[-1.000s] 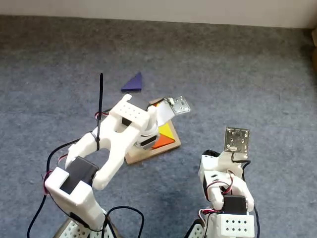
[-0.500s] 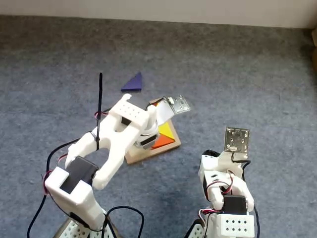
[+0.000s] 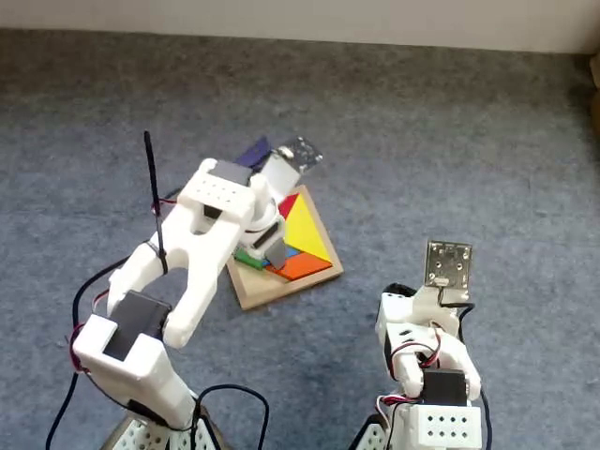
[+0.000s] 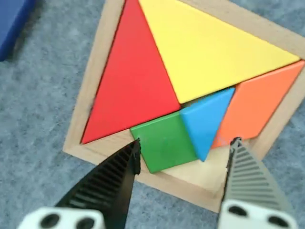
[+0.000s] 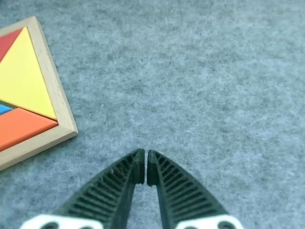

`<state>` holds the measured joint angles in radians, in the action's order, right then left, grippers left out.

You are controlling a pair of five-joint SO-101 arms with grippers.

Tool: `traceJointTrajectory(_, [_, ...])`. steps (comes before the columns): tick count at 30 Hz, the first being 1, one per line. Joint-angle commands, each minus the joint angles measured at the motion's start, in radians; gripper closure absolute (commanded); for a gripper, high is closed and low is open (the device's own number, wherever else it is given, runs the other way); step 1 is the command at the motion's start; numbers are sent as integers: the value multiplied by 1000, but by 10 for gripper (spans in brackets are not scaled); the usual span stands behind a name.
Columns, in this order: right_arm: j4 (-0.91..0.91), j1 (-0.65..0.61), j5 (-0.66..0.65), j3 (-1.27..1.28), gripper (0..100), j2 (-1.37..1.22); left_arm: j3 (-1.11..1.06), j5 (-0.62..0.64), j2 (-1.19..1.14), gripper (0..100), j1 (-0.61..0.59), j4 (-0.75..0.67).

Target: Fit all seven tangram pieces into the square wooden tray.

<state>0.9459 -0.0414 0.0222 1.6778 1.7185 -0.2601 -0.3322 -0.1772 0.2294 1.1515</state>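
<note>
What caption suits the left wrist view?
Open fingers over the tray, above the green piece and blue piece.

Six tangram pieces [image 4: 136, 81], one wooden tray [image 4: 104, 47]

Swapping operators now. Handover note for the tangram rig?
Left gripper: jaws open, above the green square.
Right gripper: jaws shut, empty, over the carpet beside the tray.
Done: red triangle, yellow triangle, orange piece, light blue triangle and green square sit in the tray.
Left: dark blue triangle lies on the carpet outside the tray; a bare gap beside the green square needs filling.
</note>
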Motion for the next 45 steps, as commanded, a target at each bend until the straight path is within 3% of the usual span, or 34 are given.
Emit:
traceJointTrajectory(1, [-1, 12, 5, 114, 967, 19, 81, 11, 50, 705, -45, 3])
traceJointTrajectory(15, [-1, 12, 5, 114, 967, 19, 111, 17, 41, 706, -90, -5])
traceJointTrajectory(22, [-1, 12, 5, 114, 967, 19, 111, 244, 41, 706, -153, -264])
traceJointTrajectory(29, [-1, 12, 5, 114, 967, 19, 102, 267, 36, 706, -151, -465])
traceJointTrajectory(33, [-1, 12, 5, 114, 967, 19, 148, 264, -27, 706, -151, -512])
traceJointTrajectory(38, [-1, 12, 5, 114, 967, 19, 352, 262, -226, 706, -154, -468])
traceJointTrajectory(45, [-1, 12, 5, 114, 967, 19, 792, 196, -513, 705, -163, -153])
